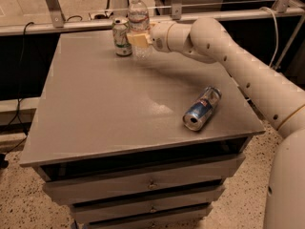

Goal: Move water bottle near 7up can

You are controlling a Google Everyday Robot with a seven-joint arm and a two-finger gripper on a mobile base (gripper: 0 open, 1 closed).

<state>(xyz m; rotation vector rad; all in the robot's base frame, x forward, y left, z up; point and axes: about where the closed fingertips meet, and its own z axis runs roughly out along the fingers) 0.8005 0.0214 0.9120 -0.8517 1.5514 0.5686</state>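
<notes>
On the grey drawer cabinet (pixel 105 104), above a speckled floor (pixel 19 199), the gripper (pixel 137 39) clasps the upright water bottle (pixel 138 13) just beside the 7up can (pixel 122 37).

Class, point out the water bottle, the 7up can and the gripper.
water bottle (pixel 138 17), camera view, on its label band.
7up can (pixel 122 41), camera view, on its side wall.
gripper (pixel 137 40), camera view, between fingertips clasping the water bottle's lower half.
</notes>
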